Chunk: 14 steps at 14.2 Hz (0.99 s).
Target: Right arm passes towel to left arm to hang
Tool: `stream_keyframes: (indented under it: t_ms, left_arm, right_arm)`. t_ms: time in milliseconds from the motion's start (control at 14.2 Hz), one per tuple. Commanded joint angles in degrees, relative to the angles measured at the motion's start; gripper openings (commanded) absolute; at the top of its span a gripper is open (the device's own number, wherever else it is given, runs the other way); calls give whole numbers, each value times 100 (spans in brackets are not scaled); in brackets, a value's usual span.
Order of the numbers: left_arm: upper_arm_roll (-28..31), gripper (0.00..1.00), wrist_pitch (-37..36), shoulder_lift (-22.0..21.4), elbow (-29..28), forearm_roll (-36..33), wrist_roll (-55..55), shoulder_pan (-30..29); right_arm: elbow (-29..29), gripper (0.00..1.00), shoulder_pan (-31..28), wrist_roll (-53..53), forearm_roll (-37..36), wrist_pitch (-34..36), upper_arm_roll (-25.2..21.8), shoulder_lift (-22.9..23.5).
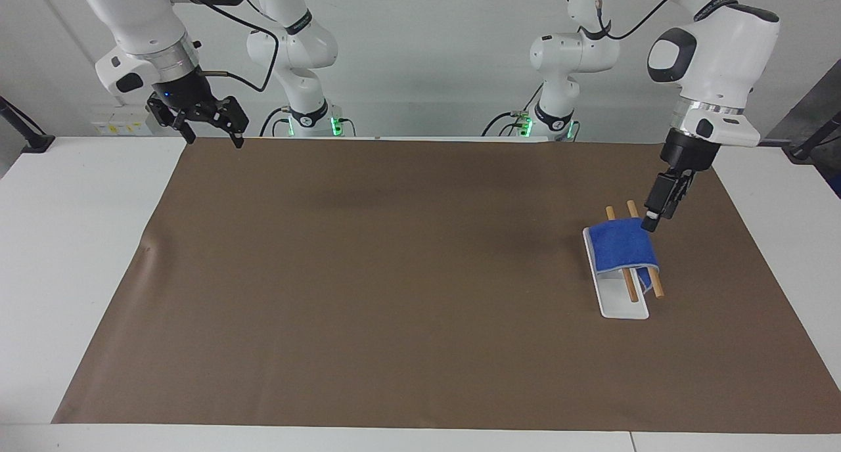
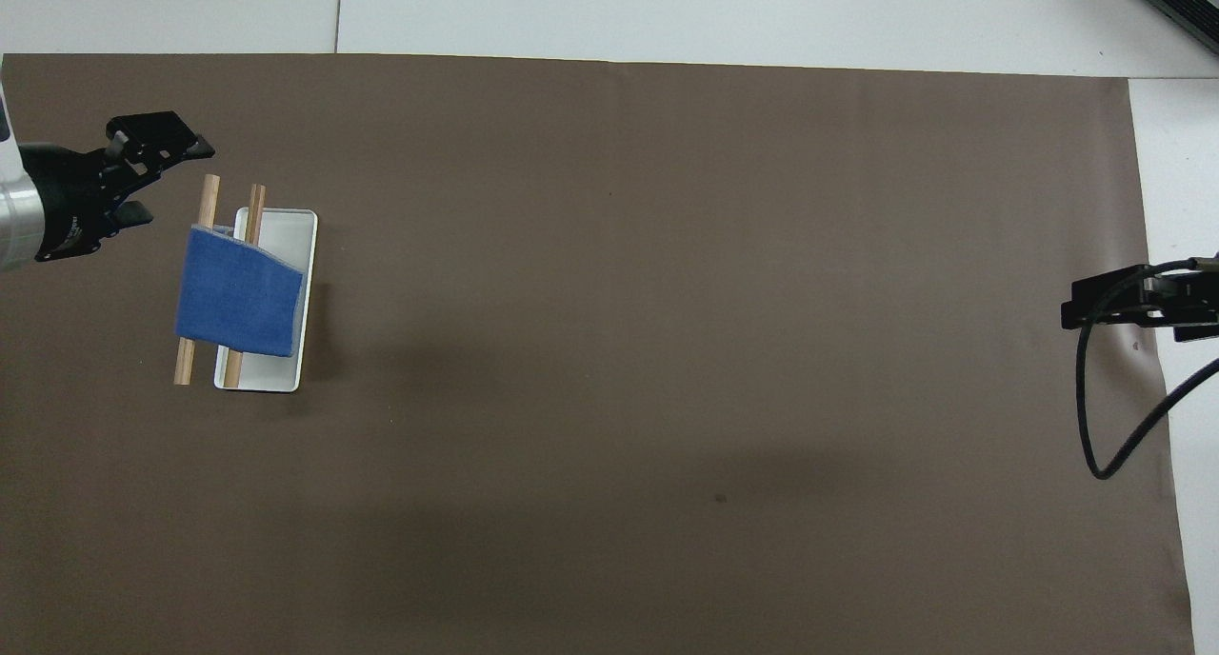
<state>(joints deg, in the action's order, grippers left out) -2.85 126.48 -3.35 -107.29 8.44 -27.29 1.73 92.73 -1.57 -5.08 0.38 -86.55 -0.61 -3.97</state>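
- Facing view: towel (image 1: pixel 621 244) draped over rack (image 1: pixel 624 304) bars at left arm's end of table, long axis across bars. Left gripper (image 1: pixel 659 210) well above towel's robot-side corner, holding nothing, finger gap unreadable. Right gripper (image 1: pixel 205 120) waiting well apart, spread, empty.
- Overhead view: towel (image 2: pixel 238 293) on rack; left gripper (image 2: pixel 143 165) beside it, far nearer than right gripper (image 2: pixel 1133 307).

Towel (image 1: pixel 621 243) hides rack bars' middles; left tool (image 1: pixel 657 210) finger gap unreadable edge-on.
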Motion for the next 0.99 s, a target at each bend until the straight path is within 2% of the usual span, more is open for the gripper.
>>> stream_keyframes:
  t_ms: [0, 212, 423, 564, 917]
  left_arm:
    - [-22, 100, -1017, 115, 472, -430, 1170, -59]
    - [-40, 100, -1948, -25, 682, -589, 1997, -6]
    - [-22, 100, -2968, 0, 1287, -598, 2876, -67]
    - [-22, 100, -3531, 44, 1649, -615, 2949, -68]
    - [-40, 100, -4114, 62, 1888, -607, 2957, -50]
  right_arm:
    - [113, 100, -45, 121, 111, 24, 8, -121]
    - [113, 100, -45, 121, 112, 24, 8, -121]
    - [113, 100, -45, 121, 111, 24, 8, -121]
    - [113, 100, -45, 121, 112, 24, 8, -121]
    - [113, 100, -45, 121, 112, 24, 8, -112]
